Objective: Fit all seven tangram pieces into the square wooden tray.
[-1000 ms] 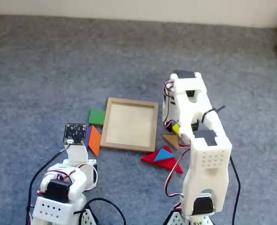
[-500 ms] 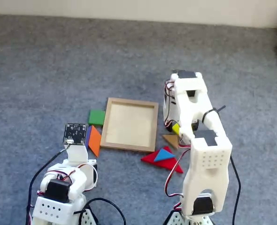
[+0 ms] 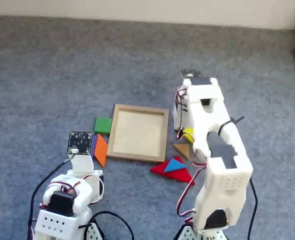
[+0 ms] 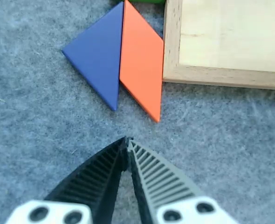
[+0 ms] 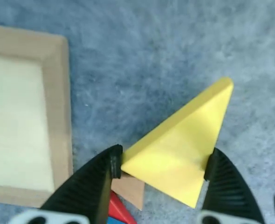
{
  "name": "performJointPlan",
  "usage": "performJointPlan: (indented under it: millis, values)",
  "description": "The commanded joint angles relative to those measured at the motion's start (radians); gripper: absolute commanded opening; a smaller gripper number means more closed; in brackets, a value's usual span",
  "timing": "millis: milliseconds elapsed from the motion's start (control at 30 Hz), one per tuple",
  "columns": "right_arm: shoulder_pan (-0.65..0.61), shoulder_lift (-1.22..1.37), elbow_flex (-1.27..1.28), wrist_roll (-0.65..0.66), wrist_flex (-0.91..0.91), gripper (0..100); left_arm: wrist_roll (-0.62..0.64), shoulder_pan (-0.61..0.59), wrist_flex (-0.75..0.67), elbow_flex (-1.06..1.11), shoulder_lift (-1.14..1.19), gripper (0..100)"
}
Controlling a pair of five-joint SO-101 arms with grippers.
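Yellow triangle (image 5: 177, 144) sits clamped in the right jaws just beside the square wooden tray (image 3: 140, 108), while the left jaws rest pinched together, empty, near the orange parallelogram (image 4: 141, 60).

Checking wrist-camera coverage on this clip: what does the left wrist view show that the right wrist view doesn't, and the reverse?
Left wrist view: the blue triangle and orange parallelogram lying edge to edge, a sliver of a green piece, and the left gripper, shut on nothing. Right wrist view: the right gripper, its fingers clamping the yellow triangle, plus a tan piece and a red piece at its corner. Both: the rim of the square wooden tray and the grey carpet.
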Motion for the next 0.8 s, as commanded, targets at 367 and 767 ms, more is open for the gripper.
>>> performJointPlan:
  millis: [367, 767]
  values:
    - [-0.205, -0.197, -0.047, -0.092, 0.044, 20.5, -0.002, -0.008, 0.005, 0.021, -0.042, 1]
    - [-0.124, -0.189, -0.105, -0.138, 0.038, 26.4, -0.002, -0.008, 0.005, 0.021, -0.042, 1]
